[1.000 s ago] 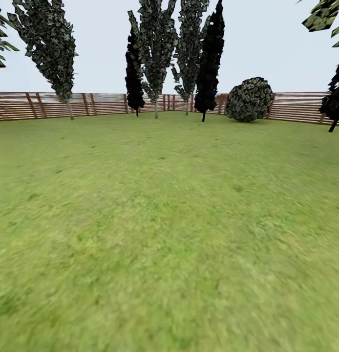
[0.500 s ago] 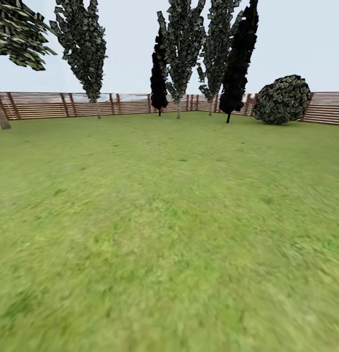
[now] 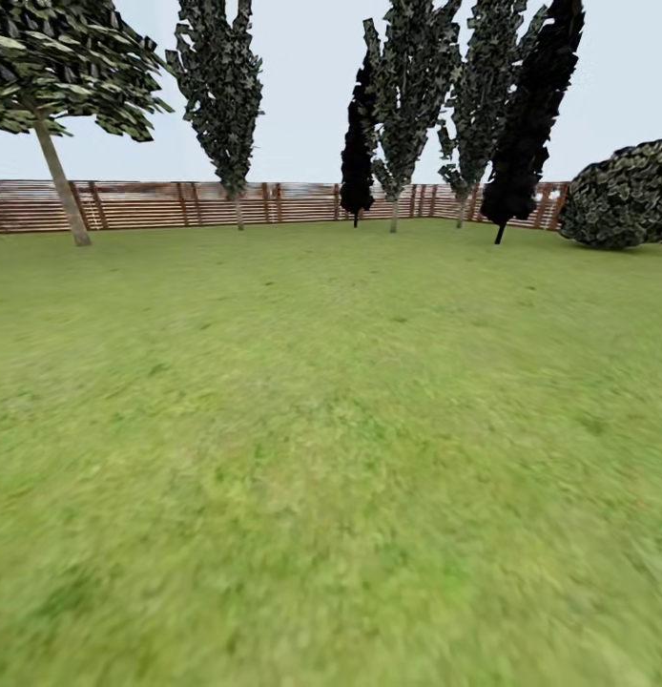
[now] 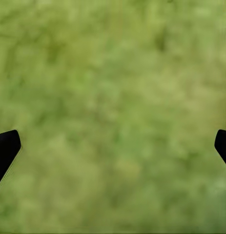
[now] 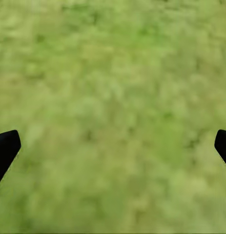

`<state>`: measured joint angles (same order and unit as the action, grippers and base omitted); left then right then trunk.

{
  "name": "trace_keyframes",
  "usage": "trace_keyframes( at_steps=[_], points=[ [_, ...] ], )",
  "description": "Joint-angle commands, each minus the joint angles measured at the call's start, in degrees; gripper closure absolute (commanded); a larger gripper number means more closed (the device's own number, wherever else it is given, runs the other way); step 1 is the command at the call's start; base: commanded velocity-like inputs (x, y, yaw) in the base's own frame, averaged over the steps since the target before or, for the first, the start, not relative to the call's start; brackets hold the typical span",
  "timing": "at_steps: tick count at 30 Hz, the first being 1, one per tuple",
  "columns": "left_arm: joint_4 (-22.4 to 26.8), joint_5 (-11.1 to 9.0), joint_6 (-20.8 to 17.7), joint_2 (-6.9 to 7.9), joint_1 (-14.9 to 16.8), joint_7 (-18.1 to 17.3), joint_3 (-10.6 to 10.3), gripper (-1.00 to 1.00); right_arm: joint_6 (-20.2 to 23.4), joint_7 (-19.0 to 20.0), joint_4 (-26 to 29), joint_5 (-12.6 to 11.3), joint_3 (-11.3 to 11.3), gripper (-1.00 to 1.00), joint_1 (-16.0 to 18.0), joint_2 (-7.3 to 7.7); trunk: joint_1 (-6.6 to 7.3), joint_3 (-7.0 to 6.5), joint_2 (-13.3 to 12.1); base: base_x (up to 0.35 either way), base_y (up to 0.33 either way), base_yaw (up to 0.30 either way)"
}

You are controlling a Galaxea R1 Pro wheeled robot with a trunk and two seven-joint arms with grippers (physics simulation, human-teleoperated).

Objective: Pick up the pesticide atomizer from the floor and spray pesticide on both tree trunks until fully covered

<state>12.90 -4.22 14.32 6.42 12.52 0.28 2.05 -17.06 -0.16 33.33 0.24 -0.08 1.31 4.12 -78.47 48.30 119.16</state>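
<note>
- At far left in the head view, a tree (image 3: pixel 45 67) with a slim, leaning tan trunk (image 3: pixel 62 186) stands just in front of the wooden fence (image 3: pixel 159 203). I judge it one of the two spray targets and keep it as my bearing.
- Further right, dark narrow cypress-like trees (image 3: pixel 407 105) line the fence, and a round bush (image 3: pixel 622 196) sits at far right. These are not targets.
- The lawn (image 3: pixel 331 429) stretches between me and the fence. I see no atomizer on it; its location is unknown from these views.
- The step in hand is search. I scan slowly, hold the horizon level, and pan wide before driving.
- Left gripper (image 4: pixel 113 151): fingers (image 4: pixel 5 148) spread to the frame edges, released, nothing between them, grass below.
- Right gripper (image 5: pixel 113 151): fingers (image 5: pixel 5 148) likewise spread, released, empty over grass.
- I leave both jaws released until the atomizer is found.
</note>
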Motion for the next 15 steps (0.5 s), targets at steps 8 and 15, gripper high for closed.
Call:
trace_keyframes(
  at_steps=[8, 15],
  points=[
    [-0.1, -0.4, 0.2, -0.01, 0.0, 0.0, 0.0, -1.0, -0.2, 0.0, 0.0, 0.0, 0.0, -1.0, 0.0, 0.01, -0.03, 0.05, 0.0, 0.338, 0.0, 0.278],
    [-0.1, -0.4, 0.2, -0.01, 0.0, 0.0, 0.0, -1.0, -0.2, 0.0, 0.0, 0.0, 0.0, -1.0, 0.0, 0.01, -0.03, 0.05, 0.0, 0.338, 0.0, 0.278]
  ],
)
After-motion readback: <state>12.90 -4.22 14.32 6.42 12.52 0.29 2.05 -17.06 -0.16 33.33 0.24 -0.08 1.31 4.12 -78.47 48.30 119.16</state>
